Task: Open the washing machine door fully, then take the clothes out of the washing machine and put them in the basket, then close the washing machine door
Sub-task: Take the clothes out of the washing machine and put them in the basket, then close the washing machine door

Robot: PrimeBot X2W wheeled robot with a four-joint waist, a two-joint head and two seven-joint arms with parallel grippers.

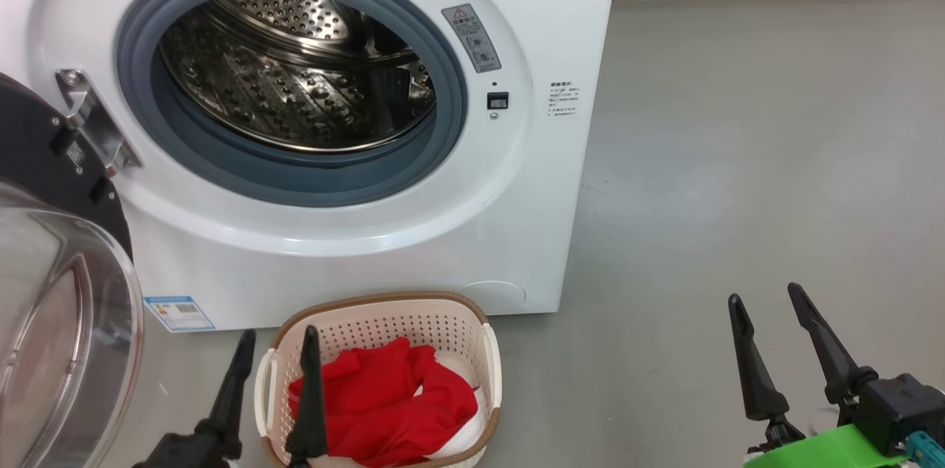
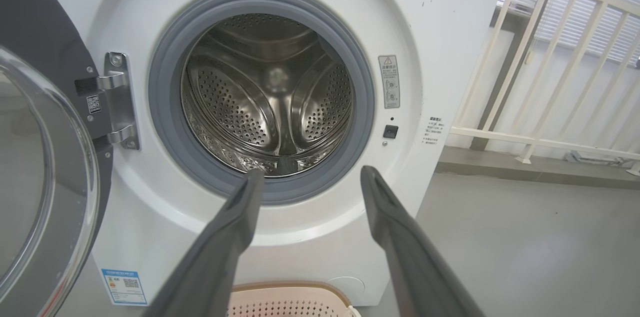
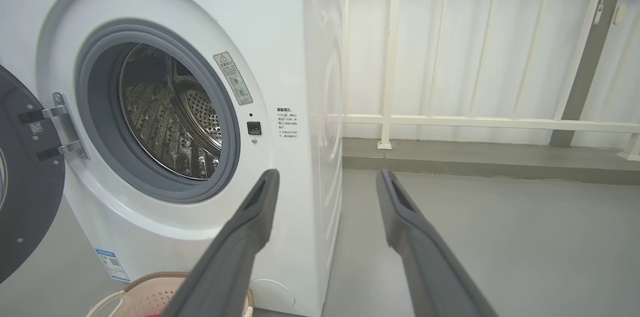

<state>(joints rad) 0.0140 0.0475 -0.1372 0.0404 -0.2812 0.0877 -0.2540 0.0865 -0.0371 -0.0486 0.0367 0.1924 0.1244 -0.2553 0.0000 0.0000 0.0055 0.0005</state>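
Washer [image 1: 413, 261] empty, clothes [image 1: 384, 401] in basket [image 1: 384, 300]; left gripper [image 1: 279, 335], right gripper [image 1: 764, 294] splayed, empty. Next: push door [image 1: 59, 291] shut.

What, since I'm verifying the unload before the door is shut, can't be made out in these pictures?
- Drum floor, front part: head view, hidden behind the lower lip of the gasket.
- Clothes in basket: head view, partly behind left pincer, cut by bottom edge.
- Door: cut off by left edge in every view.
- Blue label: print too small.

head looks down, wrists look level, all sharing the washing machine [image 1: 528, 232]
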